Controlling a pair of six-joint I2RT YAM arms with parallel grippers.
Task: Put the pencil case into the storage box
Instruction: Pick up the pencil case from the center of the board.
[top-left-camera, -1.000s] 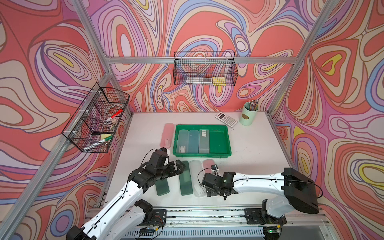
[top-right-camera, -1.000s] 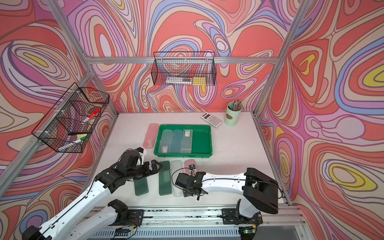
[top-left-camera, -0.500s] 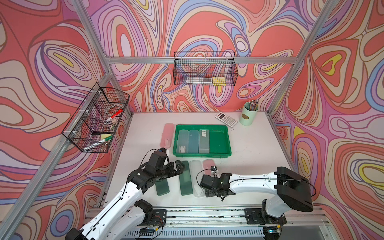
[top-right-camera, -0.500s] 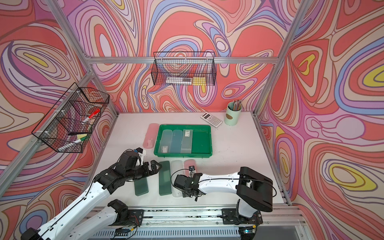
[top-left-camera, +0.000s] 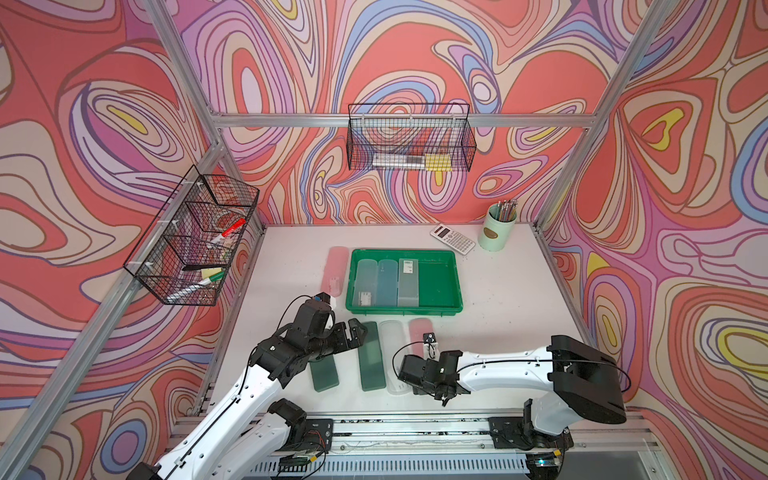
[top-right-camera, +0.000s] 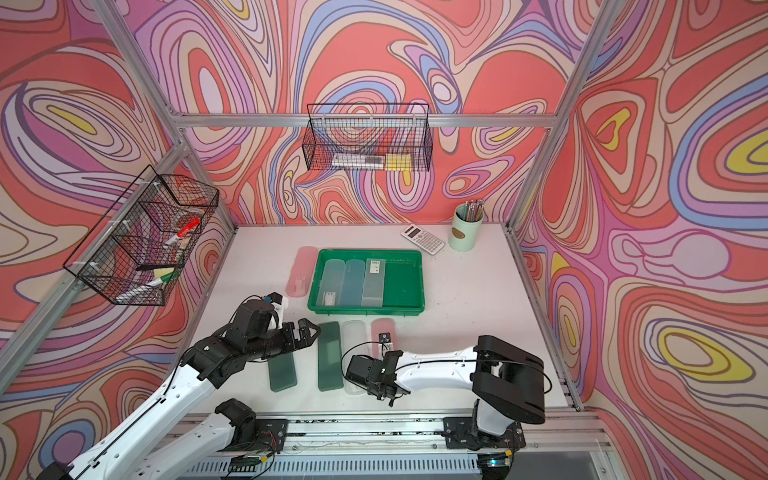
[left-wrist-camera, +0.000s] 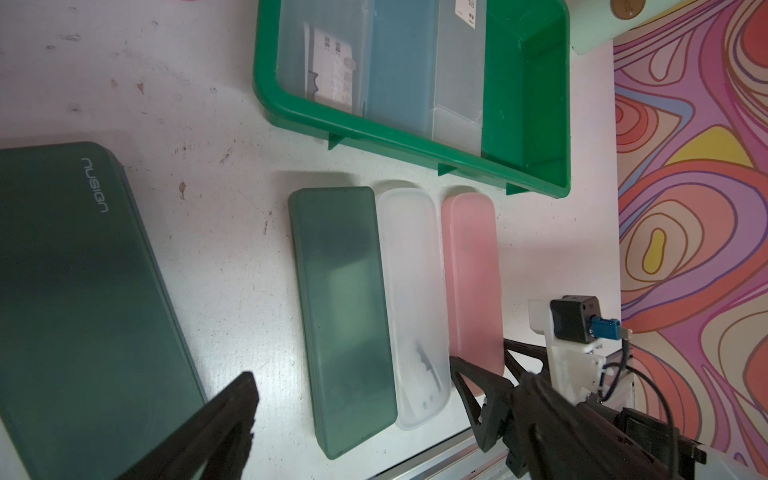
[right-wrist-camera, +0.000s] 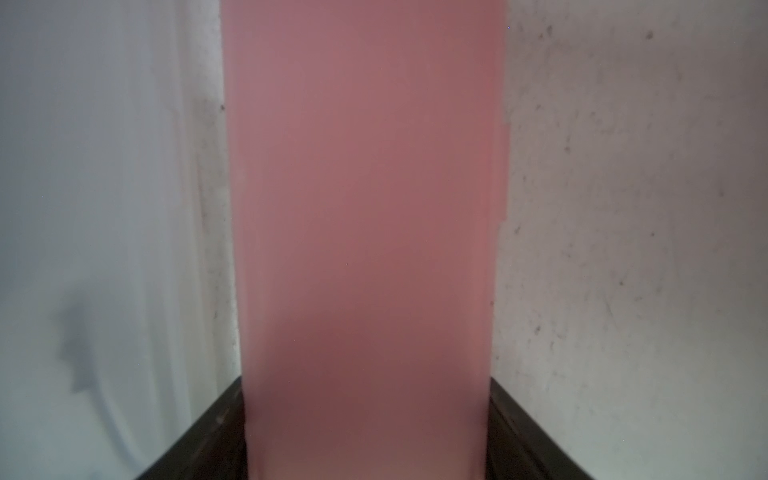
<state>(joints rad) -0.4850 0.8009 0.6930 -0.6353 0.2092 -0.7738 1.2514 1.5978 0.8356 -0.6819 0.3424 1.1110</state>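
Observation:
A pink pencil case (top-left-camera: 419, 330) (right-wrist-camera: 365, 208) lies on the white table just in front of the green storage box (top-left-camera: 405, 309) (left-wrist-camera: 415, 149). My right gripper (top-left-camera: 432, 374) (right-wrist-camera: 365, 382) is shut on its near end, with a black finger pressed against each long side. The box holds three cases side by side, and its right part is bare. My left gripper (top-left-camera: 353, 332) hangs open and empty above the far end of a dark green case (top-left-camera: 324, 374) (left-wrist-camera: 83, 311).
A second dark green case (top-left-camera: 370, 357) and a clear case (top-left-camera: 395, 357) lie beside the held one. Another pink case (top-left-camera: 334, 270) lies left of the box. A calculator (top-left-camera: 452, 239) and pencil cup (top-left-camera: 496, 228) stand at the back right. Wire baskets (top-left-camera: 409, 141) (top-left-camera: 195, 237) hang on the walls.
My right gripper has closed its fingers onto the pink case and its arm has shifted slightly left. The left arm has not moved.

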